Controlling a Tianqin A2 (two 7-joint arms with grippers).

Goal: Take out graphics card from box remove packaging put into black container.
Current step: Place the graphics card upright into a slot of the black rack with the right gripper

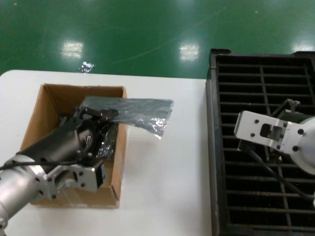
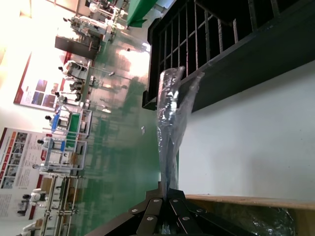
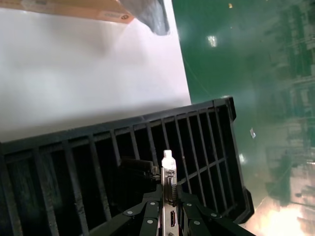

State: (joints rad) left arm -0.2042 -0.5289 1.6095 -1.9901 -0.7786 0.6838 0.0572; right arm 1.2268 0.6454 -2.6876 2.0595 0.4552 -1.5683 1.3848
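Observation:
My left gripper (image 1: 106, 114) hovers over the brown box (image 1: 49, 98), shut on one end of the shiny grey-blue packaging (image 1: 142, 112). The bag reaches out over the box's right wall above the table, and what it holds cannot be made out. In the left wrist view the packaging (image 2: 172, 113) stands edge-on out of the left gripper (image 2: 169, 192). My right gripper (image 3: 169, 194) is over the black container (image 3: 98, 147), shut on the graphics card (image 3: 169, 177), whose silver bracket points down at the slots. In the head view the right gripper (image 1: 243, 143) is mostly under its wrist.
Another crinkly bag (image 1: 107, 142) lies inside the box under the left arm. The white table (image 1: 167, 172) runs between box and black container (image 1: 261, 83). Green floor lies beyond the table's far edge.

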